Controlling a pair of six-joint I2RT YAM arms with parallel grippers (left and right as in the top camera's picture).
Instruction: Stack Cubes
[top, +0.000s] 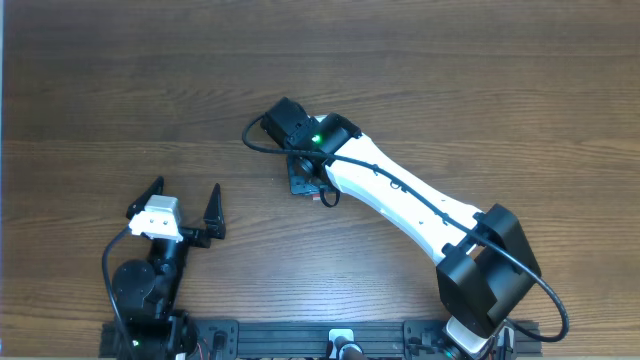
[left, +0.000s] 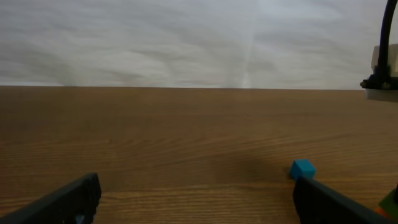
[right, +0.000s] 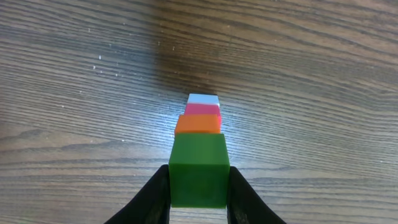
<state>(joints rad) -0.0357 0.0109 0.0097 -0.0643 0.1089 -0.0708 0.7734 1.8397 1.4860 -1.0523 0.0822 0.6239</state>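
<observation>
The right gripper (right: 199, 194) pinched the green cube (right: 199, 165) above the orange cube (right: 198, 124); best was to square its edges, lower gently, then release slowly; the left gripper (top: 186, 190) stood spread.

It looked like a robotics lab, a test bench rather than any home or shop. Two slim arms, the dark left arm (top: 150, 268) and the right arm (top: 400, 195) cased in white, stood on a black rail (top: 290, 332) along the near edge of a wood-grain table (top: 480, 70). Loose black cables (top: 545, 287) looped from their joints, and a green status light (top: 318, 139) glowed at the right wrist. Beyond the table's far edge rose a plain pale backdrop (left: 186, 37). The goods on hand were toy-sized plain blocks, a blue cube (left: 303, 168) and a green cube (right: 199, 174) among them.
</observation>
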